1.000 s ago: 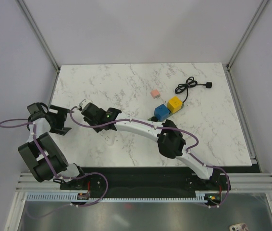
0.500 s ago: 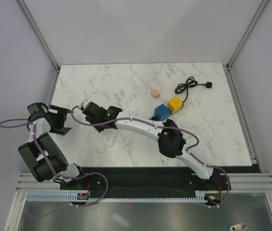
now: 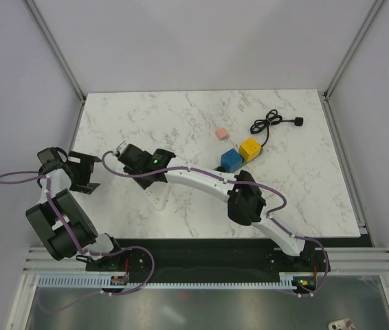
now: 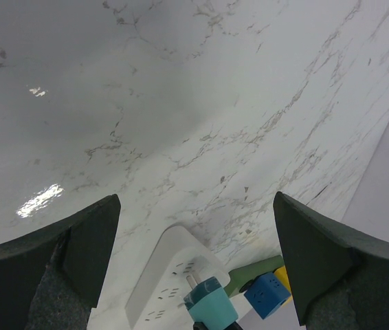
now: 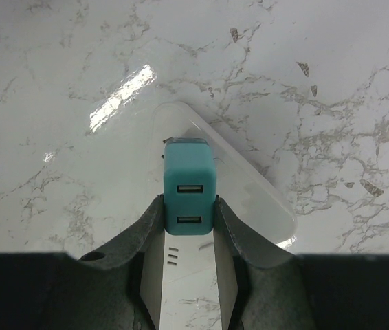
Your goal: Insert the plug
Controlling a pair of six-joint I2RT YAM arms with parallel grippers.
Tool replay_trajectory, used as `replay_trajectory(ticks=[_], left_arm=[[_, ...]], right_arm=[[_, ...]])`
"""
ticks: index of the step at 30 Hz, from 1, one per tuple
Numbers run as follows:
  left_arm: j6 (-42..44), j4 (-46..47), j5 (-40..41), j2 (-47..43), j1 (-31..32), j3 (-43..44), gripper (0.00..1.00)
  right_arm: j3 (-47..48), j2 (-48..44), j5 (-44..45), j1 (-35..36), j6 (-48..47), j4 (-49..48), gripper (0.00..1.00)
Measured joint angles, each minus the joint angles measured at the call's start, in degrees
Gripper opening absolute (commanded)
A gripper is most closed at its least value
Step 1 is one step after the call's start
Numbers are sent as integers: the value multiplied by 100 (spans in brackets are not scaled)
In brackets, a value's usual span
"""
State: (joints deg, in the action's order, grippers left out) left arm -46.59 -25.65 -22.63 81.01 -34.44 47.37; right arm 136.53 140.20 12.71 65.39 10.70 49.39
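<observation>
In the right wrist view my right gripper point(image 5: 190, 206) is shut on a teal plug point(image 5: 190, 182) with two USB ports facing the camera. The plug hangs over one end of a white power strip point(image 5: 249, 199) that lies flat on the marble table. From the left wrist view the teal plug point(image 4: 212, 306) shows its bare metal prongs point(image 4: 193, 282) pointing at the strip's point(image 4: 157, 275) slotted face; whether they touch it I cannot tell. My left gripper point(image 4: 194, 199) is open and empty, at the table's left edge point(image 3: 84, 172). From above, the strip point(image 3: 159, 201) peeks out under the right gripper point(image 3: 152, 180).
A pink cube point(image 3: 222, 133), a blue cube point(image 3: 231, 159) and a yellow cube point(image 3: 250, 148) sit right of centre. A coiled black cable point(image 3: 273, 124) lies at the back right. The right arm stretches across the table's near half.
The right arm has shifted slightly with the plug over the power strip, and more of the strip shows beneath it. The left arm has stayed still.
</observation>
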Motion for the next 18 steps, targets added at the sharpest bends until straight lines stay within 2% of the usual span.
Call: replay_trajectory(ticks=[18], left_arm=[[0, -15, 2, 0, 0, -52, 99]], right_arm=[[262, 181, -153, -33, 57, 173, 0]])
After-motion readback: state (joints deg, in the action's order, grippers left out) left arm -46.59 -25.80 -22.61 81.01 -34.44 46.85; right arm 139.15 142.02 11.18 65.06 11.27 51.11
